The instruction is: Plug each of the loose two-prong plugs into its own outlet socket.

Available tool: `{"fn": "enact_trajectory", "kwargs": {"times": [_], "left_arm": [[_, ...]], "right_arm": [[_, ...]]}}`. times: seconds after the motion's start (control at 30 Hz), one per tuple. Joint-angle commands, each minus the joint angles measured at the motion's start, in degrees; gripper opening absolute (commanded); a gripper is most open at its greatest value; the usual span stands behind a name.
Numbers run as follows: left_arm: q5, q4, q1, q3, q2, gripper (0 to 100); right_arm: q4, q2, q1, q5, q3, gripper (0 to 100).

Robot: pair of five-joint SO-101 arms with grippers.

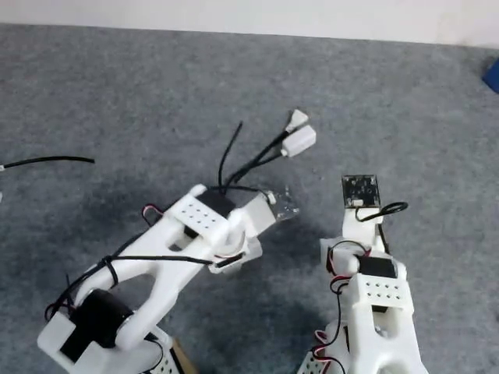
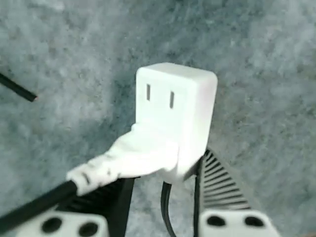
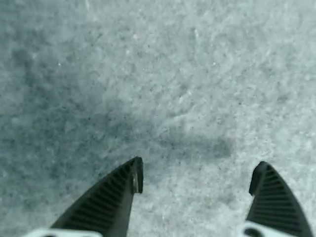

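Lying at the tips of the left claw [image 1: 279, 205], outlet socket [image 2: 175, 108].

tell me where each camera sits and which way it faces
high view: fixed above, looking down on the grey felt-covered table; white left arm and right arm show
left wrist view: on the left arm, facing the white two-slot socket block; left hand closing on it
right wrist view: on the right arm, facing down at the table; right hand open
shared: high and left wrist views both show part of the left arm
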Motion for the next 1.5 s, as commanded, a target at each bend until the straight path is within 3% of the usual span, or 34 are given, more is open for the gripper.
{"fn": "enact_trajectory", "kwargs": {"times": [0.0, 0.17, 0.37, 0.57, 0.73, 0.87, 1.03, 1.17, 1.3, 1.47], "left_arm": [[0.62, 3.16, -5.85, -5.41, -0.31, 1], [-5.01, 8.62, -25.89, -15.25, -0.13, 1], [-14.86, 8.88, -52.18, -27.12, 0.40, 1], [-18.64, 8.88, -61.76, -28.70, 0.40, 1], [-18.02, 9.32, -59.47, -23.34, 0.22, 1], [-12.48, 9.41, -53.41, -20.18, -0.22, 2], [-4.92, 9.41, -40.40, -22.02, -0.04, 19], [-2.20, 8.62, -28.18, -26.86, 0.31, 28], [0.70, 0.44, -19.65, -29.32, 0.48, 26], [7.38, -17.76, -14.29, -26.24, 6.46, 27]], "right_arm": [[-1.36, -1.19, -0.48, -0.18, -0.13, 33.6], [-1.36, -1.19, -0.48, -0.18, -0.13, 33.6], [-1.36, -1.19, -0.48, -0.18, -0.13, 33.6], [-1.36, -1.19, -0.40, -0.18, -0.13, 33.6], [-1.01, -1.19, -0.31, -0.18, -0.48, 33.6], [0.22, -1.01, -0.75, -0.35, -1.01, 33.6], [7.87, -0.57, -1.45, -0.53, -9.19, 33.6], [7.87, -1.10, 7.16, -0.53, -12.18, 33.6], [7.60, -1.10, 16.57, -0.53, -12.44, 33.6], [7.60, -1.19, 14.73, -0.09, -9.27, 33.6]]}}
